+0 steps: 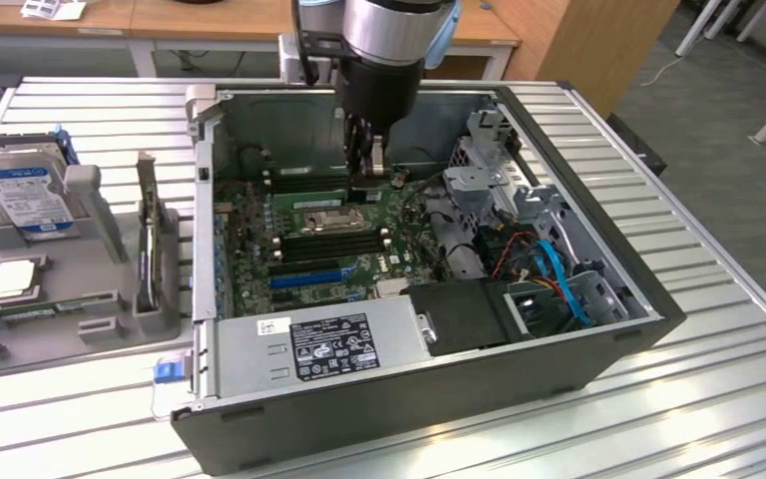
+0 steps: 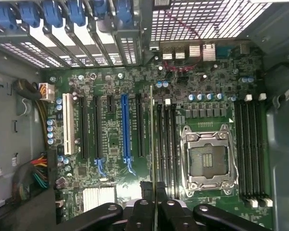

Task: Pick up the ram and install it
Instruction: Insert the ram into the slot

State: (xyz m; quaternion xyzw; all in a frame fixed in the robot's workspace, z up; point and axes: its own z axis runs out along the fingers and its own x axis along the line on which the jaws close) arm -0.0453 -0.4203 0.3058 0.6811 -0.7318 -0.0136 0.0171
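**Ram in grip, over the memory slots**

The ram is seen edge-on, pinched between the gripper's closed-in fingers. It hangs above the motherboard, just beside the black memory slots that flank the empty CPU socket.

Judgement: keep the stick parallel to one slot, centre it, and press straight down without tilt.

The arm reaches vertically down into the open case.

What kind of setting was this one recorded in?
Most likely a robotics lab or test workshop: an open computer case sits on a slatted metal table, a grey parts holder with a hard drive stands beside it, and office desks stand behind.
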